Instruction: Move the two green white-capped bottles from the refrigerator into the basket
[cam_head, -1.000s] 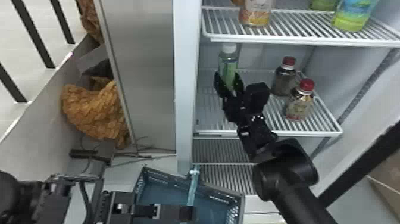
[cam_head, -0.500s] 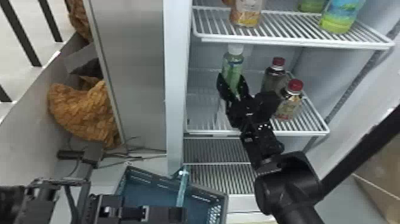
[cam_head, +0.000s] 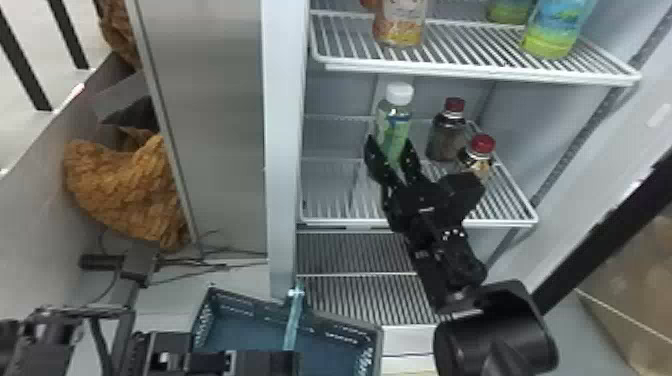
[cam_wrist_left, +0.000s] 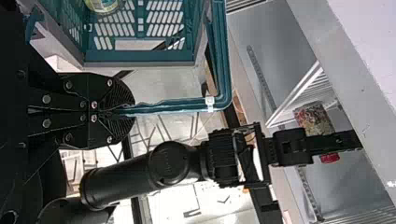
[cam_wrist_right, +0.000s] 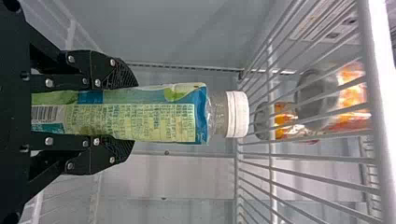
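In the head view, my right gripper (cam_head: 392, 157) holds a green white-capped bottle (cam_head: 395, 122) upright over the fridge's middle shelf; the bottle's base is hidden. The right wrist view has the right gripper (cam_wrist_right: 126, 112) with a finger on each side of that bottle (cam_wrist_right: 154, 114), gripping its label below the cap. My left gripper (cam_head: 280, 357) is at the blue-green basket (cam_head: 377, 337) below the fridge. In the left wrist view, the left gripper (cam_wrist_left: 123, 110) is shut on the basket's handle (cam_wrist_left: 173, 106). A bottle with a yellow-green label (cam_wrist_left: 102, 5) lies inside the basket (cam_wrist_left: 140, 57).
Two red-capped bottles (cam_head: 446, 132) (cam_head: 477, 155) stand right of the held bottle on the middle shelf (cam_head: 520, 220). The upper shelf (cam_head: 480, 77) overhangs, carrying an orange-labelled bottle (cam_head: 400, 22) and a blue-green one (cam_head: 555, 30). The fridge's left side wall (cam_head: 282, 150) stands beside the arm.
The head view has swung right. Relative to the shelf, the green bottle has moved right and toward the front with my right gripper. The left gripper stays on the basket's handle.
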